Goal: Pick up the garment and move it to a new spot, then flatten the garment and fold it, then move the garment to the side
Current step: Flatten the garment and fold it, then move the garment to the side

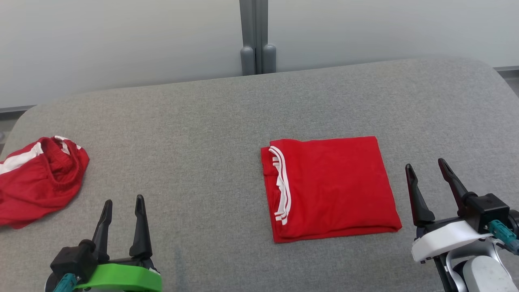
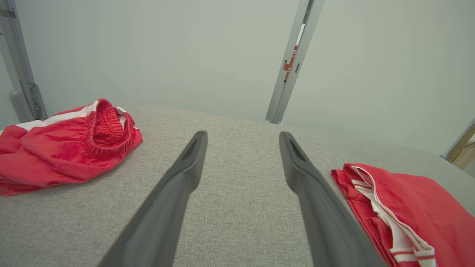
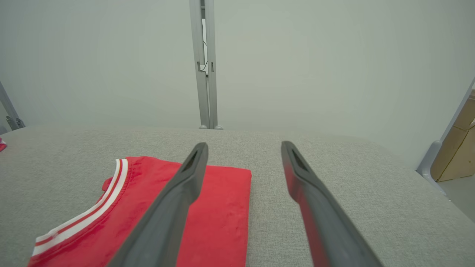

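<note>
We see the folded garment (image 1: 330, 188) lying as a neat red rectangle on the grey table (image 1: 202, 121), right of centre, with its white-striped trim (image 1: 282, 186) along the left edge. Our right gripper (image 1: 425, 163) hangs just beside the garment's right edge, jaws spread wide and empty. Our left gripper (image 1: 124, 199) sits well to the left near the front, equally released and holding nothing. A second, crumpled red garment (image 1: 38, 180) lies at the far left edge of the table.

Since the fold looks finished, we judge that the step in hand is moving the bundle to the side. To do it well, we should pinch through every layer at once, ideally at the closed right edge and the near edge. The trimmed left side looks looser and could fan open. Taking two opposite edges with both grippers would keep the rectangle square. We should carry it low and level, away from the crumpled piece, and let go only once it lies flat.
</note>
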### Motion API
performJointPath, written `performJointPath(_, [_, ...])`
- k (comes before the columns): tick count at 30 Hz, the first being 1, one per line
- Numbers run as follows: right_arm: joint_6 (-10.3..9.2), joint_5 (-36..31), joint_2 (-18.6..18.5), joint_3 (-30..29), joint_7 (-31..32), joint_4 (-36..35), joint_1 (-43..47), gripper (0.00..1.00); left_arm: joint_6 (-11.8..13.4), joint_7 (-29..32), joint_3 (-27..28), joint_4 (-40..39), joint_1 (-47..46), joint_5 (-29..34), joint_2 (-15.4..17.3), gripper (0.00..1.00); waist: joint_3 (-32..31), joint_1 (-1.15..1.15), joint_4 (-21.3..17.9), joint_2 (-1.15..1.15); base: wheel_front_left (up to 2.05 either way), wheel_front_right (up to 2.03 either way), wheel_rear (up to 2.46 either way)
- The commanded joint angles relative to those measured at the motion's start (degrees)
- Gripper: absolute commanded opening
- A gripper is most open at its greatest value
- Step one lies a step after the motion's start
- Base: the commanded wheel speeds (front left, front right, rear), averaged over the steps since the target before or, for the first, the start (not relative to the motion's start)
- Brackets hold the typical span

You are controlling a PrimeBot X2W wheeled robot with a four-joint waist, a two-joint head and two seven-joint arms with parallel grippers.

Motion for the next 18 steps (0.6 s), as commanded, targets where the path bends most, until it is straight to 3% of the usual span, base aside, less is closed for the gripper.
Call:
performJointPath(1, [-0.11,-0.5,0.2,-0.2,-0.5,-0.2,0.7,1.00,0.2,0.0,0.1,0.1,1.1,0.1,0.0,1.00,-0.1,0.00,-0.1,0.00,0.00,0.00,0.00])
performJointPath(18, [-0.11,0.5,1.4,-1.3,-0.2,-1.2,1.2,1.00,0.6,0.0,0.3,0.1,1.7,0.0,0.0,1.00,-0.4,0.00,0.0,0.00,0.00,0.00,0.00])
